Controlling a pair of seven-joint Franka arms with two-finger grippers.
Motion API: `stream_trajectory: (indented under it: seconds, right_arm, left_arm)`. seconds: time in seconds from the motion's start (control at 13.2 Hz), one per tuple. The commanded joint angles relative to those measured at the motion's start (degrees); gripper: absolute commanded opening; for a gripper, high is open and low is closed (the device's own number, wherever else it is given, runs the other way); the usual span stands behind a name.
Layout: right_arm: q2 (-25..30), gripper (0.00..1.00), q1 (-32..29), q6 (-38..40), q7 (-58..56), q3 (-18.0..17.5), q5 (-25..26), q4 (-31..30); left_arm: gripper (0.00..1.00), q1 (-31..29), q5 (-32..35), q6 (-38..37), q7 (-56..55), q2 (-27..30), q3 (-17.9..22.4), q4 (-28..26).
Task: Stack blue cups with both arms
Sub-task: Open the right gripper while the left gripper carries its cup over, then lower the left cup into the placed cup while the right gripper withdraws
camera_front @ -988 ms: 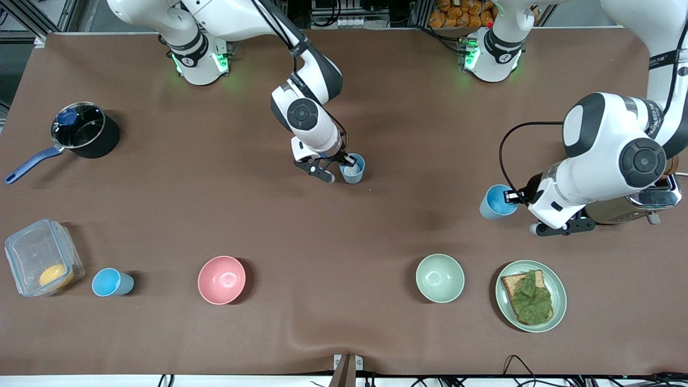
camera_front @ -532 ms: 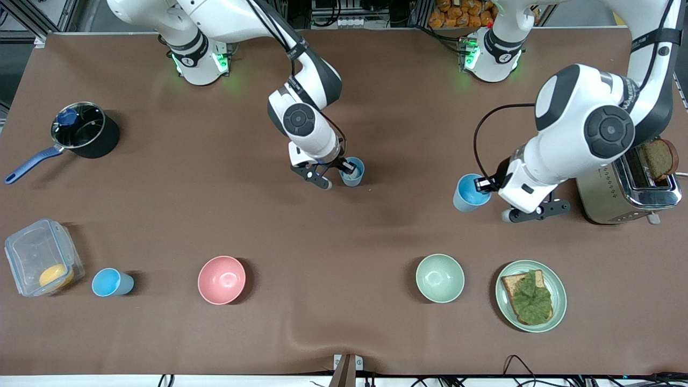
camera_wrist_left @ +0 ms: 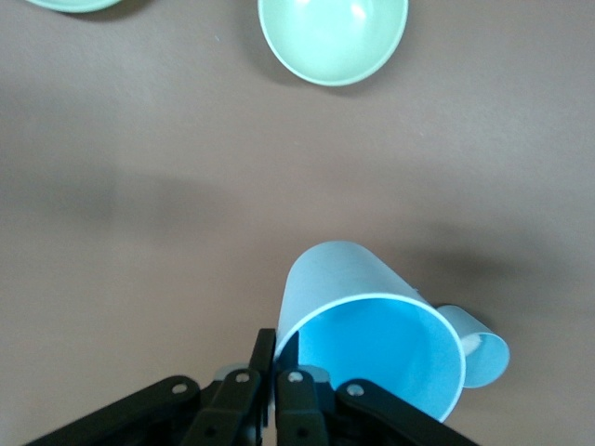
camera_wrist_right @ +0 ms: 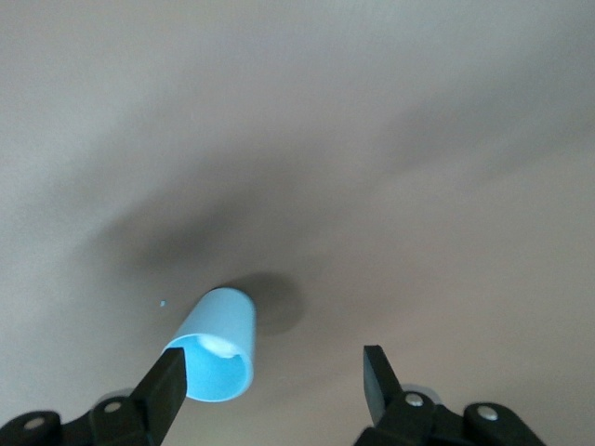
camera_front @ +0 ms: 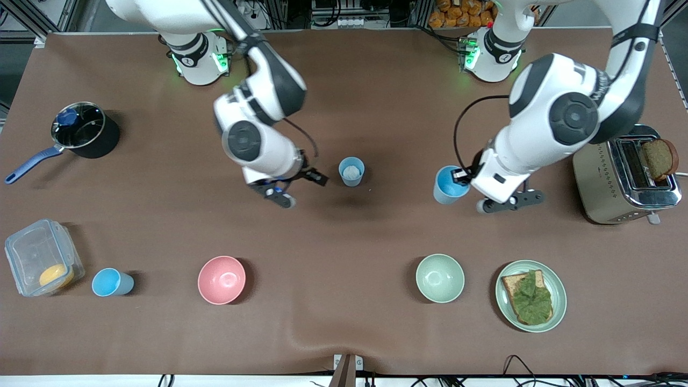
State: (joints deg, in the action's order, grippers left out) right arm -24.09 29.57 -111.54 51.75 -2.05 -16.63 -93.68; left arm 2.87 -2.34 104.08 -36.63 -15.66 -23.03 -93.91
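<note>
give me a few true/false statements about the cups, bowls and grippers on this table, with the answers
1. The left gripper is shut on the rim of a blue cup and holds it above the table. True.
2. The right gripper is clamped on the cup with the whitish patch. False: its fingers are open and clear of that cup, which stands alone on the table.
3. A third blue cup stands beside the clear container, toward the right arm's end of the table. True.
4. The pink bowl has a blue cup in it. False: it is empty.
5. The pale green bowl lies nearer to the front camera than the cup with the whitish patch. True.
</note>
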Motion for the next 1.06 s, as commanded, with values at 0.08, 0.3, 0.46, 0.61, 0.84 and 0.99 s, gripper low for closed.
stream_trajectory:
  seconds: [0.08, 0.3, 0.46, 0.61, 0.84, 0.99]
  right_arm:
    - [7.4, 1.0, -8.1, 6.0, -15.0, -0.9, 5.4, -1.9]
    - [15.2, 1.0, -15.6, 9.6, -25.9, -0.9, 7.3, -5.2]
    - [23.9, 1.0, -20.2, 11.5, -31.2, -0.9, 8.8, -10.6]
    - [28.6, 1.0, -25.6, 12.7, -40.3, -0.9, 9.4, -13.5]
    - [28.5, 1.0, -30.1, 16.2, -46.6, -0.9, 9.4, -10.3]
    - [26.9, 1.0, -31.4, 17.1, -46.5, -0.9, 9.6, -7.2]
  left_arm:
    - [0.0, 4.2, -4.2, -0.3, -6.9, -1.5, -0.1, 1.2]
    - [0.0, 6.5, -4.1, 1.7, -9.3, -3.0, -0.1, 0.3]
    - [0.0, 8.7, -3.9, 1.8, -13.3, -3.0, 0.0, -1.1]
    - [0.0, 9.9, -4.0, 2.0, -14.3, -3.0, -0.6, -2.1]
    - [0.0, 13.6, -4.0, 6.1, -17.9, -4.0, -0.9, -4.9]
    - [0.0, 16.5, -3.9, 9.8, -22.8, -5.6, -0.8, -6.0]
